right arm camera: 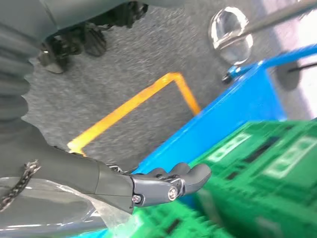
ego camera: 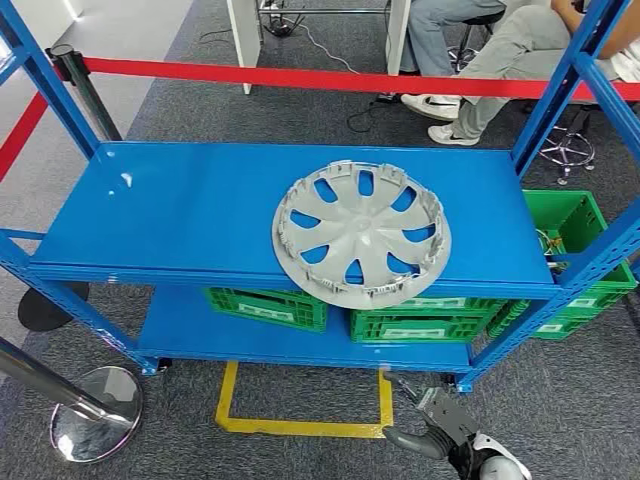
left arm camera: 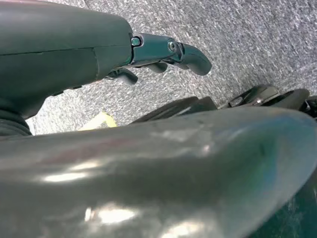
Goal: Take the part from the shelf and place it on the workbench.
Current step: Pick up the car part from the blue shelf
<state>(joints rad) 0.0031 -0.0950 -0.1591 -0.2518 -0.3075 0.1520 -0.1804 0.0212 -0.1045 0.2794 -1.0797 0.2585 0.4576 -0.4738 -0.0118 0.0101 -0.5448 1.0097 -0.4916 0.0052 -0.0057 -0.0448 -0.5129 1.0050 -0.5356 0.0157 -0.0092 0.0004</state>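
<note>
The part is a grey wheel cover point(ego camera: 361, 233) lying flat on the blue shelf's top board point(ego camera: 173, 210), right of the middle and reaching the front edge. My right hand point(ego camera: 441, 418) is low in front of the shelf's right leg, well below the cover. In the right wrist view this hand point(right arm camera: 168, 183) has its fingers stretched out with nothing in them, near the lower board and green crates. In the left wrist view my left hand point(left arm camera: 164, 52) hangs over grey carpet with its fingers apart, holding nothing.
Green crates point(ego camera: 266, 306) point(ego camera: 423, 322) sit on the lower board, and another point(ego camera: 581, 225) stands right of the shelf. Blue uprights point(ego camera: 555, 95) frame the shelf. A red barrier tape point(ego camera: 302, 77) runs behind, with seated people point(ego camera: 483, 45) beyond. A stanchion base point(ego camera: 96, 412) and a yellow floor mark point(ego camera: 302, 426) lie in front.
</note>
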